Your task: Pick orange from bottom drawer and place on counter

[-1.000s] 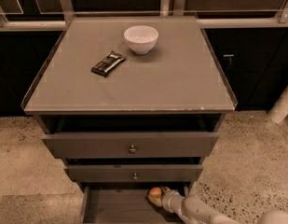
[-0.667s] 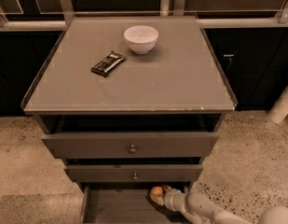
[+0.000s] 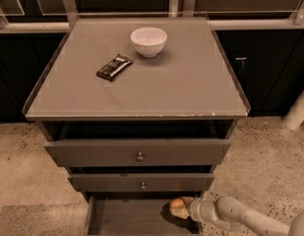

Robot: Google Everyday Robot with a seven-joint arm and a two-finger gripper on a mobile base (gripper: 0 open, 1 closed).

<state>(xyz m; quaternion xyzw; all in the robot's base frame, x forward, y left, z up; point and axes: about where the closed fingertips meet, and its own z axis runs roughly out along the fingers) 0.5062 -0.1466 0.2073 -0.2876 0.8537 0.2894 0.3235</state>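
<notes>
Speckled floor is spreading out around a grey cabinet, and the picture is cutting off its lowest part. Down at the near edge, the bottom drawer is standing pulled open, but only its back part is showing. The orange is held up above the right side of this drawer, right at the tip of the gripper. The gripper is reaching in from the right on a pale arm that is running off the corner. It is touching the orange, and the claw is closed on the fruit. Above, two wider drawers with round knobs are sticking out a little. On the counter a dark packet is lying near a white bowl. Dark cupboards are standing behind.
</notes>
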